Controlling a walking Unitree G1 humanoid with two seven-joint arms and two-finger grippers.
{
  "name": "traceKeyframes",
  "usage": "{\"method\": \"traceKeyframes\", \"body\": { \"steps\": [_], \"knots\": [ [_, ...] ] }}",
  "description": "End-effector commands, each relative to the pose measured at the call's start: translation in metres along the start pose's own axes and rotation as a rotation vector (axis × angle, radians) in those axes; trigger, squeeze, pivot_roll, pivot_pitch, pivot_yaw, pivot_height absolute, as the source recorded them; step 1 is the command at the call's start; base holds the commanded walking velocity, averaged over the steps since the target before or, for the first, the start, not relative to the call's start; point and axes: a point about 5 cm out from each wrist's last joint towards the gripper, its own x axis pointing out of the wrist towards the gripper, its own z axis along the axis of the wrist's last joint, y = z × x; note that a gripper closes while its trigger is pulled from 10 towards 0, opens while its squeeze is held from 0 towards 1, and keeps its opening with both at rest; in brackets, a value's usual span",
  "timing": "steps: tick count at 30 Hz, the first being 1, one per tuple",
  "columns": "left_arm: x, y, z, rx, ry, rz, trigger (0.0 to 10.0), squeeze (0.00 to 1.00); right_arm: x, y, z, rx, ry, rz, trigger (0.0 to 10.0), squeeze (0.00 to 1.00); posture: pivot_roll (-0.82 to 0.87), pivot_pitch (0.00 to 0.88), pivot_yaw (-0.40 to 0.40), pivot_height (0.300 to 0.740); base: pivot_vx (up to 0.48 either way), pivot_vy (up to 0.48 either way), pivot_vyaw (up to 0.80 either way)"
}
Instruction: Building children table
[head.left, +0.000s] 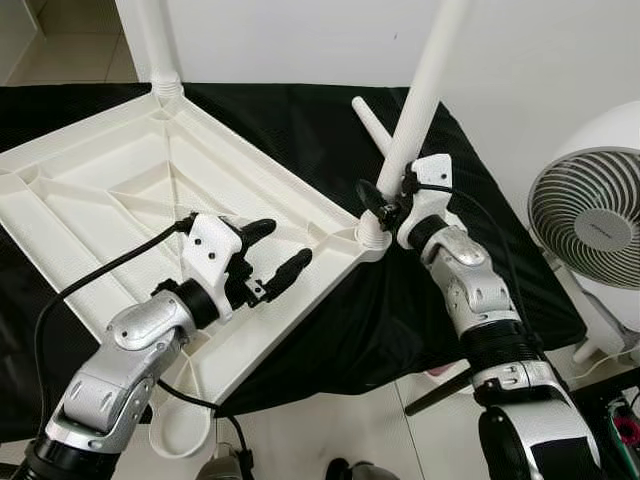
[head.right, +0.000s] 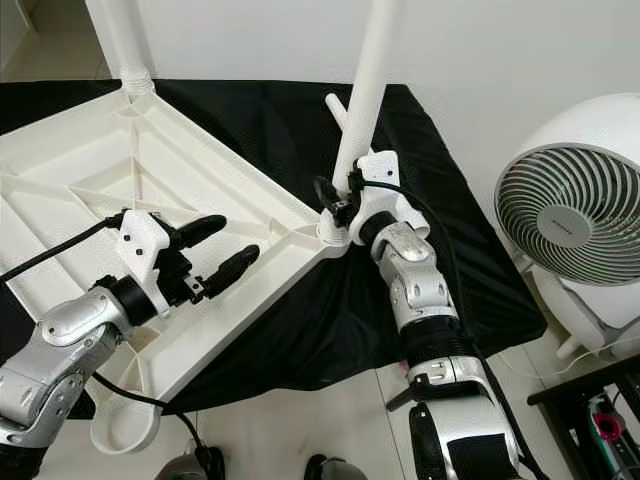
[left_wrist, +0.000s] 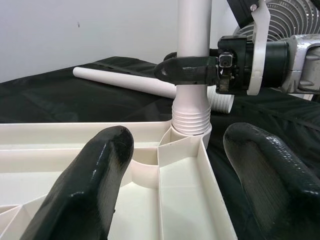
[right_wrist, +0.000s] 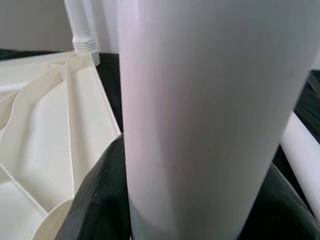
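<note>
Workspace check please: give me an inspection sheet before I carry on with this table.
Surface: black cloth, rumpled.
Job's things: upside-down white tabletop; one leg in the far corner; another leg in the near right socket; spare leg lying loose.
Clutter: nothing seen.
Tools: right tool shut on the socket leg; left tool open above the tabletop.
Cables: black cable across the tabletop.
Surroundings: white fan, wall, tiled floor.

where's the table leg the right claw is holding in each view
Left eye: table leg upper centre-right, seated in the tabletop corner.
Right eye: upper centre.
Left wrist: upright at top centre.
Right wrist: wide white column, close up.
Shared landmark: right claw clamped near its base.
</note>
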Motion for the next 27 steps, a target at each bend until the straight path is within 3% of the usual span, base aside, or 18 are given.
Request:
{"method": "traceKeyframes", "body": {
  "steps": [1, 6, 10, 12, 14, 16, 18, 25, 27],
  "knots": [
    [-0.002, -0.003, -0.001, -0.004, 0.011, -0.026, 10.0, 0.00, -0.014, -0.011, -0.041, 0.079, 0.166, -0.086, 10.0, 0.00, 0.14, 0.165, -0.074, 0.740, 0.000, 0.000, 0.00],
    [-0.003, -0.004, -0.001, -0.002, 0.010, -0.025, 10.0, 0.00, -0.019, -0.014, -0.044, 0.177, 0.125, -0.144, 10.0, 0.00, 0.14, 0.159, -0.076, 0.740, 0.000, 0.000, 0.00],
    [-0.003, -0.004, -0.001, -0.002, 0.009, -0.025, 10.0, 0.00, -0.021, -0.014, -0.044, 0.172, 0.124, -0.151, 10.0, 0.00, 0.14, 0.157, -0.076, 0.740, 0.000, 0.000, 0.00],
    [-0.002, -0.004, -0.002, -0.005, 0.008, -0.027, 10.0, 0.00, -0.020, -0.008, -0.043, 0.079, 0.126, -0.122, 10.0, 0.00, 0.14, 0.154, -0.075, 0.740, 0.000, 0.000, 0.00],
    [-0.002, -0.004, -0.002, -0.005, 0.008, -0.027, 10.0, 0.00, -0.020, -0.008, -0.043, 0.079, 0.126, -0.122, 10.0, 0.00, 0.14, 0.154, -0.075, 0.740, 0.000, 0.000, 0.00],
    [-0.001, -0.004, -0.002, -0.004, 0.006, -0.031, 10.0, 0.00, -0.016, 0.001, -0.039, -0.074, 0.133, -0.051, 10.0, 0.00, 0.14, 0.150, -0.077, 0.740, 0.000, 0.000, 0.00],
    [-0.001, -0.004, -0.002, 0.000, 0.006, -0.032, 10.0, 0.00, -0.014, 0.004, -0.038, -0.117, 0.141, -0.019, 10.0, 0.00, 0.14, 0.147, -0.080, 0.740, 0.000, 0.000, 0.00],
    [-0.001, -0.004, -0.002, -0.001, 0.004, -0.028, 10.0, 0.00, -0.014, 0.007, -0.041, -0.135, 0.155, 0.006, 10.0, 0.00, 0.14, 0.141, -0.087, 0.740, 0.000, 0.000, 0.00],
    [-0.001, -0.004, -0.002, -0.001, 0.005, -0.024, 10.0, 0.00, -0.017, 0.008, -0.046, -0.101, 0.161, 0.001, 10.0, 0.00, 0.14, 0.135, -0.089, 0.740, 0.000, 0.000, 0.00]
  ]
}}
